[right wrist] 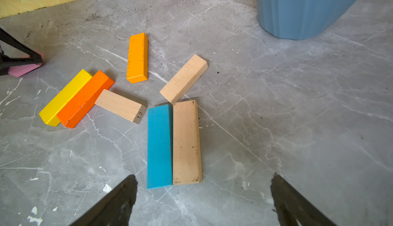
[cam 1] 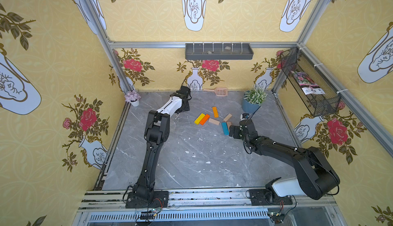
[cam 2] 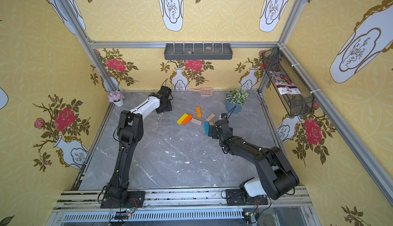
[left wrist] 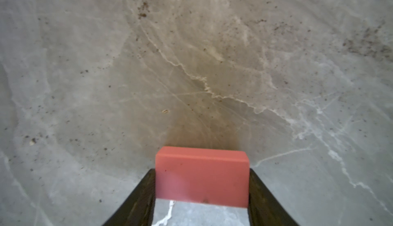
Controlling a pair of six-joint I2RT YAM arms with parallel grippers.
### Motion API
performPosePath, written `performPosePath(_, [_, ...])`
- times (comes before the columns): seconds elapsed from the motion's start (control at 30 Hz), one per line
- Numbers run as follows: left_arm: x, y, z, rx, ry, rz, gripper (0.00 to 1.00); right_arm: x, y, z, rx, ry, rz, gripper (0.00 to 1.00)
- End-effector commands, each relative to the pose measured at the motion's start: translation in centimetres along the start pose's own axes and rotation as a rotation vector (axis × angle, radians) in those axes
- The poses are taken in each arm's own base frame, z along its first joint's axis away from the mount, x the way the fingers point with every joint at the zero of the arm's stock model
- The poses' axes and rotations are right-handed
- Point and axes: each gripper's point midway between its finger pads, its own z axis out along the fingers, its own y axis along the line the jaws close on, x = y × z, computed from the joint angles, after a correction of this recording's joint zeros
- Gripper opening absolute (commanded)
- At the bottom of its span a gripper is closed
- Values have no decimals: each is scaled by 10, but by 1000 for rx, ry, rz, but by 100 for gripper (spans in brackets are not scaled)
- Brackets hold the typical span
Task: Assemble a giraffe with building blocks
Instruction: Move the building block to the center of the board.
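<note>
LEFT: pinching pink block (left wrist: 202,184) between left gripper (left wrist: 202,171) jaws, low near the bench (cam 1: 191,161) far edge, left of centre | RIGHT: spreading right gripper (right wrist: 204,176) jaws wide, hovering just short of blue block (right wrist: 159,146) and tan block (right wrist: 186,144), touching side by side, right of centre

I watch both top views from high over the rail (cam 1: 191,195) opposite the blue pot (cam 1: 249,107), angled down across the whole table (cam 1: 191,161). My right wrist camera sits low, close, facing the pot; it shares the blocks (right wrist: 159,146) beside the pot with the top views. My left wrist camera stares down, very near, at the pink block (left wrist: 202,176), well apart from the pot.
</note>
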Motion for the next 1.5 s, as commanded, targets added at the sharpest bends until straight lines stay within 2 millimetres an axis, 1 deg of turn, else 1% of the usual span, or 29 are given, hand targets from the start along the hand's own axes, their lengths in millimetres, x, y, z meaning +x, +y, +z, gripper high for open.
performPosePath(0.0, [3,13,5,-44,15,-30,60,-4,3,0,-4,-12,-8,98])
performPosePath(0.1, [2,19,6,-68,15,-17,60,-4,4,-1,-8,-13,-10,98])
performPosePath(0.37, [2,17,6,-58,30,-6,63,-4,7,-2,-13,-13,-18,98])
performPosePath(0.6, [5,21,10,-85,39,-4,64,-4,7,-3,-13,-15,-19,98])
performPosePath(0.7, [5,17,10,-67,44,-14,63,-4,8,-2,-15,-14,-20,97])
performPosePath(0.9, [5,0,13,-26,43,-14,63,-4,9,-3,-16,-13,-24,98])
performPosePath(1.2, [12,4,15,-44,62,-9,64,-5,11,-4,-23,-18,-27,97])
performPosePath(1.27, [14,5,15,-46,64,-7,68,-5,11,-4,-23,-19,-26,98])
performPosePath(1.3, [15,4,15,-41,67,-6,72,-5,12,-4,-24,-19,-28,97])
performPosePath(1.37, [16,-2,11,-22,65,14,85,-6,13,-5,-30,-19,-33,98])
performPosePath(1.4, [14,-5,7,-14,52,21,89,-6,13,-6,-28,-19,-38,98])
performPosePath(1.47, [11,-12,-5,14,31,27,93,-9,12,-8,-20,-35,-45,98])
